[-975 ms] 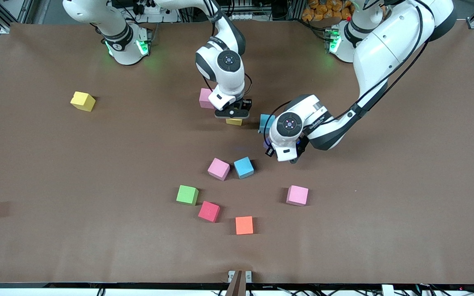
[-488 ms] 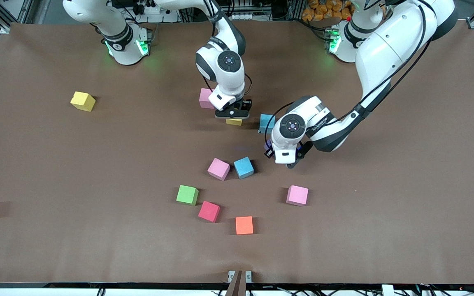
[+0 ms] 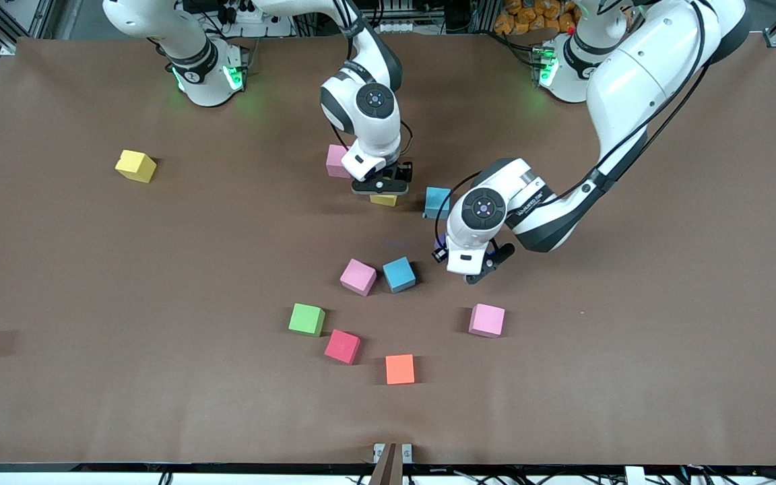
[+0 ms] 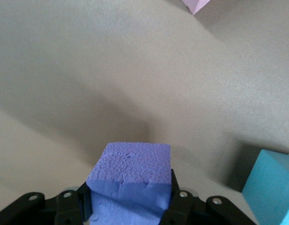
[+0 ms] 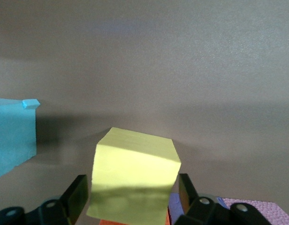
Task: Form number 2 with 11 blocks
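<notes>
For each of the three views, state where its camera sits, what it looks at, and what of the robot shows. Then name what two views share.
Front view: high across the table, facing both arms' bases; both arms show.
Left wrist view: on the left arm's wrist, looking past the left gripper shut on the purple block.
Right wrist view: on the right wrist, looking past the right gripper around the yellow block.
Shared: front and right wrist views both show that yellow block.

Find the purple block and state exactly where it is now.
The purple block is clamped in the left gripper, over the table near the two blue blocks; the left wrist view shows it best.
</notes>
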Controlling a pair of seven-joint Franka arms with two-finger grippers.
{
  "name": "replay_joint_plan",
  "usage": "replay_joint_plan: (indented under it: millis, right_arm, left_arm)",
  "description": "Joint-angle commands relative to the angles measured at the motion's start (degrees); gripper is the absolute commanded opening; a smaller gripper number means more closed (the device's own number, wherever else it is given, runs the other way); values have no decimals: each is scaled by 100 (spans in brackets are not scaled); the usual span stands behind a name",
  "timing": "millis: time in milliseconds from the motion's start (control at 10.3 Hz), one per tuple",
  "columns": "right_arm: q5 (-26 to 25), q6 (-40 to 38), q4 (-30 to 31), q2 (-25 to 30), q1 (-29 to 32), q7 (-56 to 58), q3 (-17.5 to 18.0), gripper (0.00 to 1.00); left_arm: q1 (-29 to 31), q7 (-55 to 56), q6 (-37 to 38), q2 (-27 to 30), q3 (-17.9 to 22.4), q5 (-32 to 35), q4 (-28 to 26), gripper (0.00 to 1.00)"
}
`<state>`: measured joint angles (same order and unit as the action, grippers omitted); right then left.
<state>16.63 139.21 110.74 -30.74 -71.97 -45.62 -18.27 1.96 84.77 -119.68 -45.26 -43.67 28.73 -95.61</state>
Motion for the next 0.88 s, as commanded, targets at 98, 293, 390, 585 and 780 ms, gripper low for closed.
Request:
replay_joint_plan:
  millis: [98,293,390,585,780]
  right_arm:
    - [-81,80,27,-19,-107,-35,-45,94]
    - [-81,71,27,-19,-107,-35,-36,95]
    - [-81,71,27,-19,-98,0,-45,94]
    - [-90,63,36,-19,-89,192,-45,94]
    - [-90,10,44,-19,-19,544,-54,94]
  left_arm:
    - [59,-855,331,131,-19,124,157,0]
    - [76,-1338,488,175,-27,124,235,0]
    - [68,-1436,663,176,-36,124,314,0]
    - [76,-1420,682,176,-71,106,333,0]
    - [76,-1394,709,176,-71,71,333,0]
